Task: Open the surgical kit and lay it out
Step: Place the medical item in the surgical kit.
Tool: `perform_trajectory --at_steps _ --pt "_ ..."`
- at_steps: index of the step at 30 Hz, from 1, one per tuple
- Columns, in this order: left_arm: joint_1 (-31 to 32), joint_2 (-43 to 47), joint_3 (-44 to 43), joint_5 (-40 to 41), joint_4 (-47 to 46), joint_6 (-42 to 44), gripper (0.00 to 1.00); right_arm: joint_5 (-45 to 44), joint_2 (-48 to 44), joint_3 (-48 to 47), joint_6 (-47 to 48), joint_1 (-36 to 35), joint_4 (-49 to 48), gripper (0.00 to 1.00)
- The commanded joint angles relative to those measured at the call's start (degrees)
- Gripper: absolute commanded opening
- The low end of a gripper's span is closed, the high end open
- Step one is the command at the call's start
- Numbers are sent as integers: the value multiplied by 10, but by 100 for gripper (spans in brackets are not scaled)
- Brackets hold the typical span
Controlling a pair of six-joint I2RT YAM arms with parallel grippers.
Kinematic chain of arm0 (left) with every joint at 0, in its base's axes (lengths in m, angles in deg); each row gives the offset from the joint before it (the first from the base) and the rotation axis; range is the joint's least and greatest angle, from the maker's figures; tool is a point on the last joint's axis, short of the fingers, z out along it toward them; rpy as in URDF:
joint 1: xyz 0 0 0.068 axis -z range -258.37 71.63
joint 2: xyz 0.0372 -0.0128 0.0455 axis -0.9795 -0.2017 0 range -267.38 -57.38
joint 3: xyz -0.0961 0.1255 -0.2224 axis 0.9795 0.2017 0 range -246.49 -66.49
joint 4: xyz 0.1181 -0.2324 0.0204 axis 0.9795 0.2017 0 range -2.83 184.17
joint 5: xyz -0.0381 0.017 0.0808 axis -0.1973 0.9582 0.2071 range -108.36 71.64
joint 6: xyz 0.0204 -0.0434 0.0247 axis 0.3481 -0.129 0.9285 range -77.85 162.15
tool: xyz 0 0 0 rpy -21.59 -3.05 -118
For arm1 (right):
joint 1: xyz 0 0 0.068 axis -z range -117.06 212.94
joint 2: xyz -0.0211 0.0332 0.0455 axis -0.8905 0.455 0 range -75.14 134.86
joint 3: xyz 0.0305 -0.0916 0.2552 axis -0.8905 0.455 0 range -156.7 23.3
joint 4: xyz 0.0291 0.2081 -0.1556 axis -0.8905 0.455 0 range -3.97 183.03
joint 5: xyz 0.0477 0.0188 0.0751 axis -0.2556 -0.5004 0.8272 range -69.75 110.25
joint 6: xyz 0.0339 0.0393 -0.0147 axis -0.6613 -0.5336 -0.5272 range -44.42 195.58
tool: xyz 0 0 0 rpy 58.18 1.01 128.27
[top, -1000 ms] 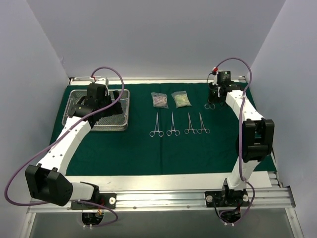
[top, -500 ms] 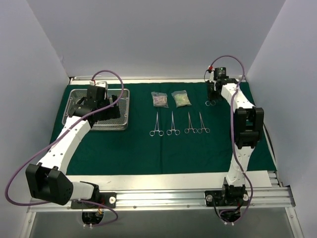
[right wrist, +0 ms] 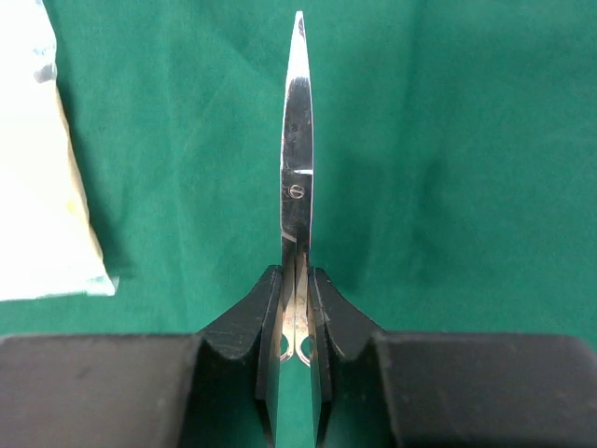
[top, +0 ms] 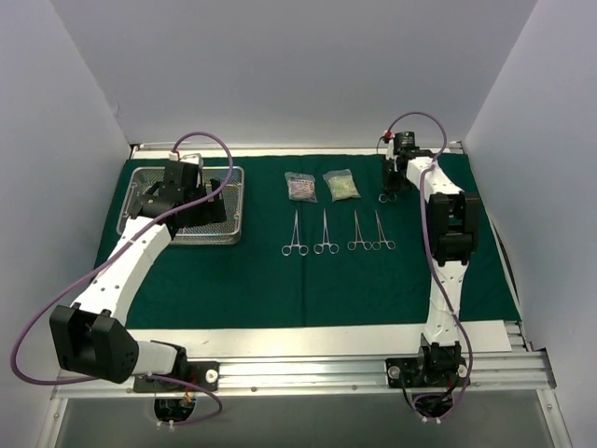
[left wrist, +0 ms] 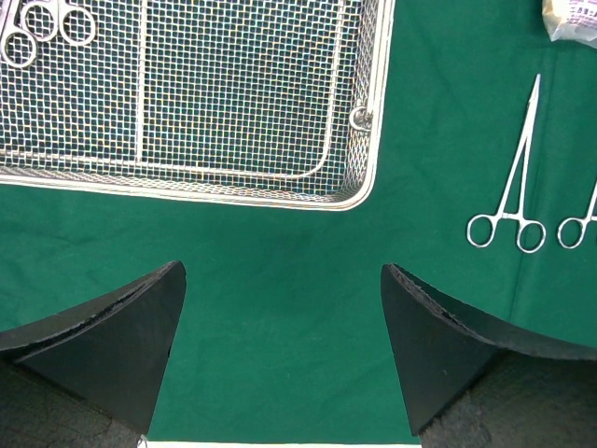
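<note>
Left jaws: spread wide and empty, above the green cloth (left wrist: 280, 373), just short of the mesh tray (left wrist: 368, 140).
Right jaws: pinched shut on a pair of scissors (right wrist: 297, 140), beside a pouch (right wrist: 37, 187).
Tray corner: ring handles (left wrist: 37, 23), probably clamps.
Mid-cloth: four clamps (top: 336, 235) in a row, two pouches (top: 300, 188) behind.

No text, number, brand or sign can be read in any view.
</note>
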Motion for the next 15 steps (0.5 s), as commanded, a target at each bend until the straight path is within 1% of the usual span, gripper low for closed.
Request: perform_trajectory --at_steps 1,9,12,13,15 --pt "-6 -5 -5 -2 5 -1 94 -7 9 -26 -1 -8 -9 0" --pt "-7 -13 -9 -4 7 1 95 -7 36 -33 4 -7 -10 0" --pt "-6 -15 -11 -4 8 2 95 -5 40 -35 -2 -7 -6 5" --pt "-7 -16 -11 -4 8 2 94 -7 40 -35 -5 -7 -7 9" --pt "-6 -18 -12 -4 9 1 95 -7 39 -34 -10 -4 -7 14"
